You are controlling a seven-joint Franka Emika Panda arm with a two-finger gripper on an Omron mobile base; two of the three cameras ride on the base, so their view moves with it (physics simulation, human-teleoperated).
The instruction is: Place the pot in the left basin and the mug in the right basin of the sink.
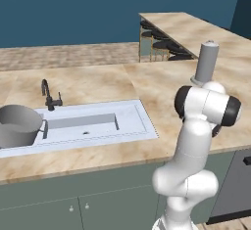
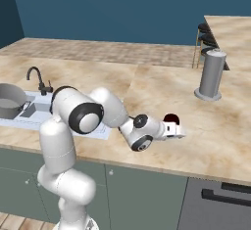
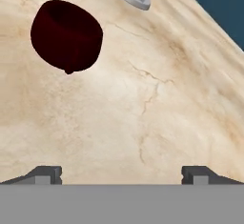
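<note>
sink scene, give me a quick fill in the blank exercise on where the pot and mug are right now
1. The pot sits in the ____ basin of the sink.
2. The mug stands on the ____, not in a basin.
3. The gripper hovers near the mug with its jaws ____.
4. The faucet behind the sink is ____ in colour.

Missing words: left; counter; open; black

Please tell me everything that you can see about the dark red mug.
The mug is small, round and dark maroon, with a matte, nearly black interior. It stands on the beige marble counter, apart from the sink, with its opening facing up. A small bump at its lower edge may be the handle; I cannot tell for sure. Nothing touches it except the counter. The open gripper is close to it but not around it.
</note>
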